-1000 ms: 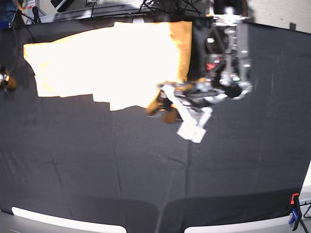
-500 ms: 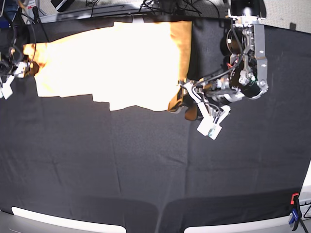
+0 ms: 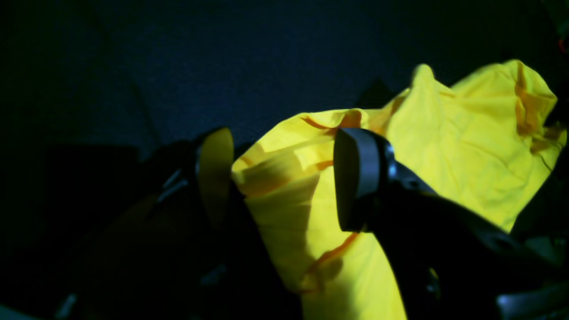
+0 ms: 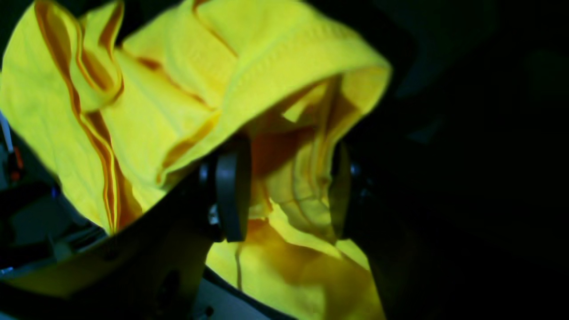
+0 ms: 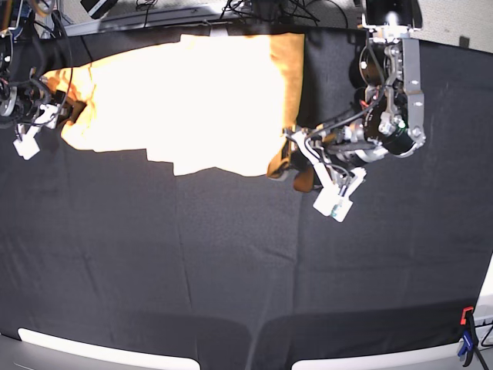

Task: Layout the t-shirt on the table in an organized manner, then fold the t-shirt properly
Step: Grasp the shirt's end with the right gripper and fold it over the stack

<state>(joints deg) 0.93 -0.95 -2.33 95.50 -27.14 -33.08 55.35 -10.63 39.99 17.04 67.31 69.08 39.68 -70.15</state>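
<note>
Table (image 5: 231, 262): wide black cloth surface, fills base view. T-shirt (image 5: 192, 100): spread flat toward 12 o'clock, between both arms. Left claw (image 3: 284, 178) at shirt's 3 o'clock corner: jaws wide apart, bunched yellow cloth between them, not grasping t-shirt. Right claw (image 4: 284, 191) at 9 o'clock end: jaws apart, grasping folded shirt edge.

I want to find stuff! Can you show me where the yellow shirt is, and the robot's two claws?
t-shirt (image 5: 192, 100): base view, middle of the spread cloth.
left gripper (image 3: 284, 178): left wrist view, cloth between its fingertips.
right gripper (image 4: 286, 191): right wrist view, cloth between its fingertips.
</note>
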